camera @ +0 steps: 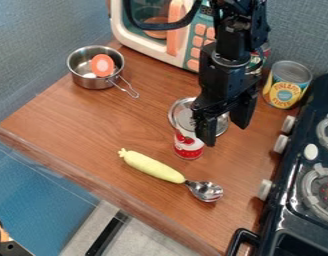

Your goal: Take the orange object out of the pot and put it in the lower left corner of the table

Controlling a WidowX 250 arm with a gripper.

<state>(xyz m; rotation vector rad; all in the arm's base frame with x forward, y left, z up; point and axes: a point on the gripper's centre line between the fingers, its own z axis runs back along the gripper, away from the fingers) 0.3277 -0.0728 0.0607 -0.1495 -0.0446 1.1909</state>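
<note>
End effector (pixel 225 120) hangs near the can (pixel 188 146), open and apparently empty. Toward its ten o'clock, well apart, comes the pot's handle (pixel 128 90), pointing between four and five, then the pot (pixel 93 83) with the orange object (pixel 102 65) inside: the reach goes that way.

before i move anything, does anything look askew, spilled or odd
Nothing odd: a round metal piece, like a lid, lies on the table behind the red-and-white can. I see no spill or damage, and the orange object is in the pot.
</note>
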